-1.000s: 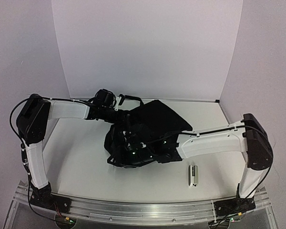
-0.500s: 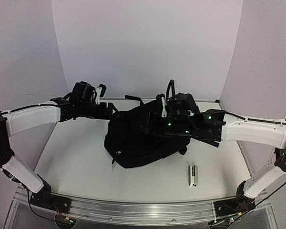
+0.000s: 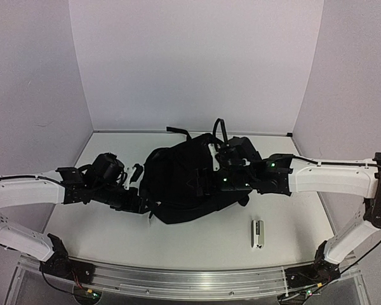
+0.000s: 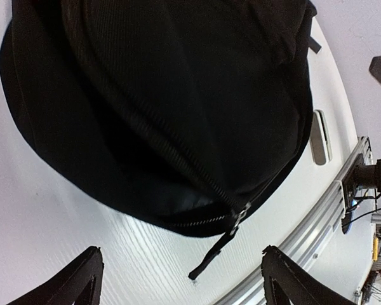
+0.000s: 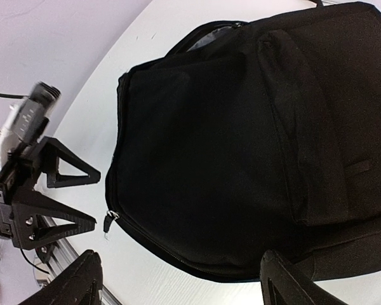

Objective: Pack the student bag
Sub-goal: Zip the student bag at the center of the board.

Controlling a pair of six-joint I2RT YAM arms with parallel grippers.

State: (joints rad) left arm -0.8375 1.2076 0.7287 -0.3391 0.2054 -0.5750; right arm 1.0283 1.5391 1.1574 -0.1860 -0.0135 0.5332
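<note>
Large soft black fabric backpack (image 3: 184,187) lying in the middle of the white desk (image 3: 101,235), one arm on either side of it.
The left wrist view shows a black zip pull (image 4: 233,219) dangling off the backpack's rim. Only the right wrist view shows a sliver of grey lining (image 5: 211,35) at its top, with the contents hidden. The left jaws and right jaws gape wide, holding nothing. A small white oblong object (image 3: 258,232), too small to identify, lies to the right of the backpack.

Bright, even light over my worktop (image 3: 101,235); student bag (image 3: 184,184) crushed black, detail lost; top view bows at 6 o'clock.
</note>
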